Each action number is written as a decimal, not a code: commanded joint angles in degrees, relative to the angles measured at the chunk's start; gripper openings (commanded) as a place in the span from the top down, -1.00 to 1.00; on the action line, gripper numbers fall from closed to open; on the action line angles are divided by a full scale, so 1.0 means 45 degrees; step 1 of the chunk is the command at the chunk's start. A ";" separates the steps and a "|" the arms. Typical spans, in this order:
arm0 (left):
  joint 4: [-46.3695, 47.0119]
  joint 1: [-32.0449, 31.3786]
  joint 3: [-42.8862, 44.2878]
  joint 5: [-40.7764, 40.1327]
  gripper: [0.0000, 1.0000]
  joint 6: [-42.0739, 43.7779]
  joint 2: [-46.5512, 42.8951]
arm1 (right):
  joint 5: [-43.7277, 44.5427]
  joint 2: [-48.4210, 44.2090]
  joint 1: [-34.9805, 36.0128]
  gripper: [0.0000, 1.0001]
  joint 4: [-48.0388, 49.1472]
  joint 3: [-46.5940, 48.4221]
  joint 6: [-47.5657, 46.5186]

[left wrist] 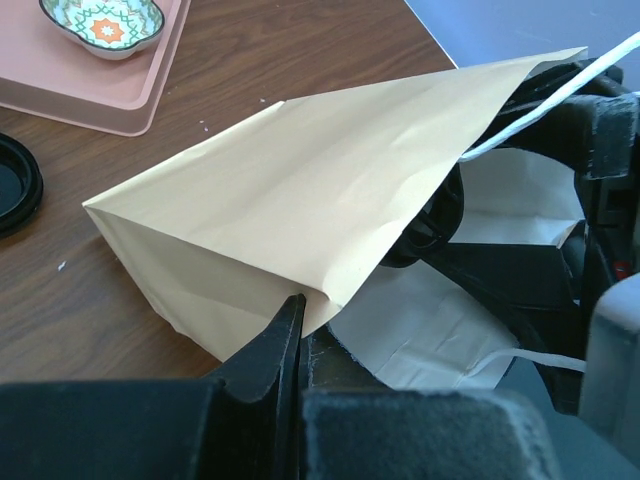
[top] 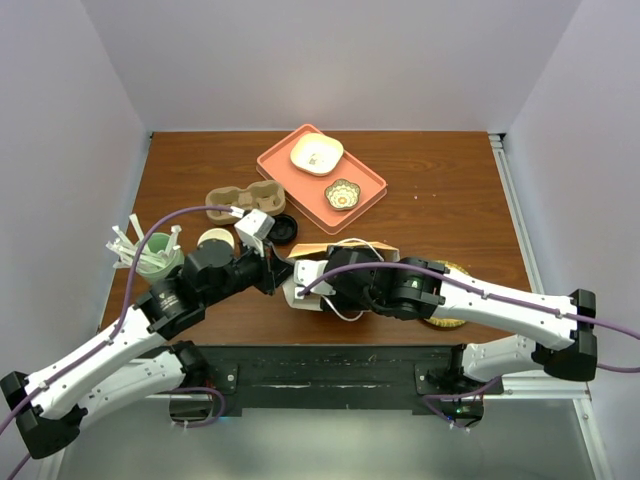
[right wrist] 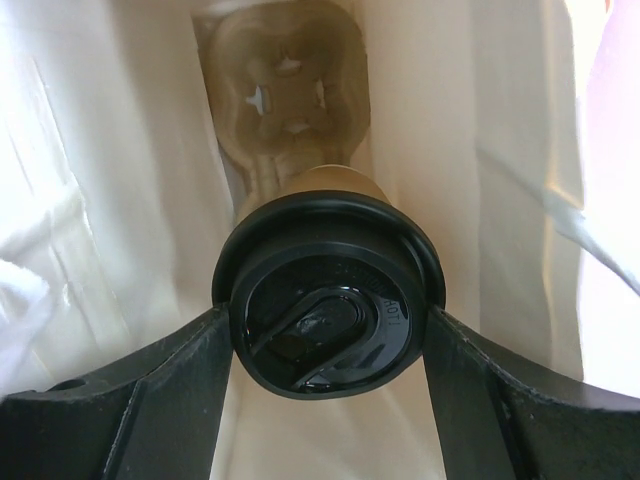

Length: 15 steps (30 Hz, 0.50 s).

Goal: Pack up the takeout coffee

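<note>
right gripper [right wrist: 330, 345] is grasping the 1 takeout coffee [right wrist: 330, 300] by its lid inside the 1 paper bag [left wrist: 300, 200], 1 pulp carrier [right wrist: 285, 90] showing at its 12 o'clock, left gripper [left wrist: 298, 335] is clenching the bag's edge

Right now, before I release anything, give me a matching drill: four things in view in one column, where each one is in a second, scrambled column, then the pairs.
Things
1. takeout coffee
2. paper bag
3. loose black lid
4. patterned bowl

Places
A. on the pink tray
B. gripped in the right tool, inside the bag
C. on the table, next to the tray
D. standing upright, edge pinched by the left tool

Pairs: 1-B, 2-D, 3-C, 4-A
</note>
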 commanded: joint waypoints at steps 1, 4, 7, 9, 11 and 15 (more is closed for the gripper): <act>0.0273 -0.0016 0.0204 0.0413 1.00 0.0222 0.0111 | 0.0401 0.0005 -0.0147 0.33 0.0133 -0.0288 -0.1492; 0.0136 -0.0016 0.0517 0.0648 1.00 0.0436 0.0326 | 0.0459 -0.0131 -0.0167 0.33 0.0250 -0.0580 -0.1766; -0.0176 -0.0035 0.0926 0.0804 1.00 0.0865 0.0560 | 0.0674 -0.0151 -0.0186 0.33 0.0289 -0.0582 -0.2293; -0.0352 -0.0016 0.1084 0.0960 1.00 0.1081 0.0697 | 0.0675 -0.0248 -0.0264 0.33 0.0523 -0.0581 -0.2741; -0.0411 -0.0016 0.1163 0.1078 1.00 0.1277 0.0717 | 0.0461 -0.0365 -0.0400 0.33 0.0718 -0.0698 -0.3112; -0.0801 -0.0016 0.1046 0.0806 1.00 0.1492 0.0561 | -0.0008 -0.0444 -0.0518 0.33 0.0621 -0.1127 -0.3465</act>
